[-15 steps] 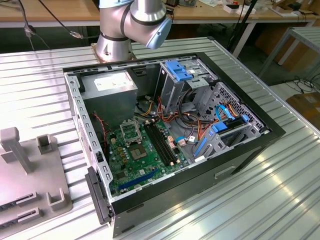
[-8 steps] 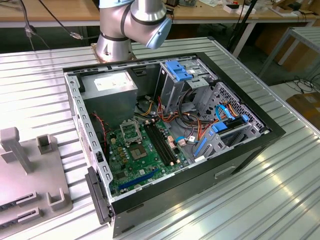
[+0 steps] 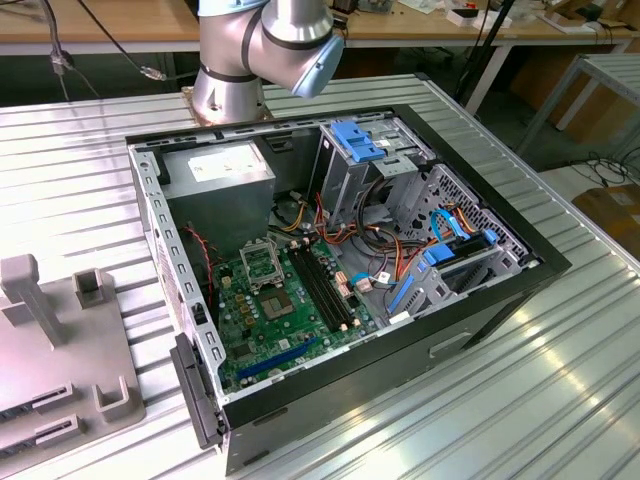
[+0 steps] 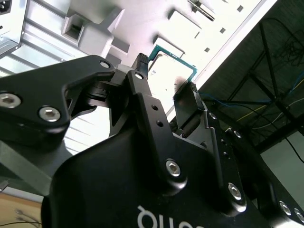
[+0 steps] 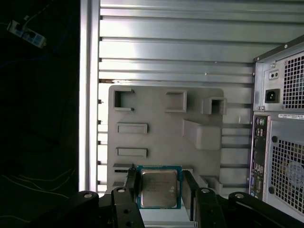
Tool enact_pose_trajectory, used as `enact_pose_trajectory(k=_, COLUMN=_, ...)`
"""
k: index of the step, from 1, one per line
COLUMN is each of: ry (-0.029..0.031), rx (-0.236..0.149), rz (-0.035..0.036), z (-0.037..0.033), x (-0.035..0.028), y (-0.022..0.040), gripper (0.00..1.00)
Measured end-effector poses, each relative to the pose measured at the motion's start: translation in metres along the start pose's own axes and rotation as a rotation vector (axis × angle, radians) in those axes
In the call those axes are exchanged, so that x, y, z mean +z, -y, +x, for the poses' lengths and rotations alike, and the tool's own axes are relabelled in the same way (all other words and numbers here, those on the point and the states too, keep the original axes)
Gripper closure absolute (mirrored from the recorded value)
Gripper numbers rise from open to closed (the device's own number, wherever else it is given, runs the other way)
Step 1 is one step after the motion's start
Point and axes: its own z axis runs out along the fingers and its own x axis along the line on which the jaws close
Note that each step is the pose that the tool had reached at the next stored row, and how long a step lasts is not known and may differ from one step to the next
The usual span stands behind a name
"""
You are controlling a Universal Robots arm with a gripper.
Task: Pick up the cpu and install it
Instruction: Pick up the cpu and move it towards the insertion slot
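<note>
1. Looking along the gripper (image 5: 159, 172) in the first wrist view, we see its two black fingers (image 5: 129, 192) set apart, one on either side of the cpu (image 5: 159, 189). No gap shows at either edge, so we read the jaws as clamped on it, not parted.
2. We find the cpu held in the air, silvery face up with a green rim, above a grey fixture plate (image 5: 166, 118) that has raised blocks and shallow pockets. In the second wrist view the cpu (image 4: 173, 66) sits between the fingertips.
3. We judge the wrist to point squarely down at the plate.
4. In the exterior view we see the arm (image 3: 265, 45), its silver base and a blue-capped joint standing behind the open computer case (image 3: 500, 290).
5. Inside the case we make out the green motherboard (image 3: 280, 320) and a metal-framed socket (image 3: 262, 265) with a dark centre.
6. We see case and plate resting on a ribbed metal table (image 3: 520, 400), with the plate on the exterior view's left of the case.
7. Beyond the table we note a wooden workbench (image 3: 100, 25) and loose cables. A power strip (image 5: 26, 33) lies on the dark floor.
</note>
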Motion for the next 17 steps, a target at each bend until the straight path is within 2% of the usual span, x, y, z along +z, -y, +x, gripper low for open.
enact_pose_trajectory(k=17, ry=0.0001, rx=0.000, rz=0.0000, z=-0.0145, x=-0.0002, y=0.0004, gripper=0.53)
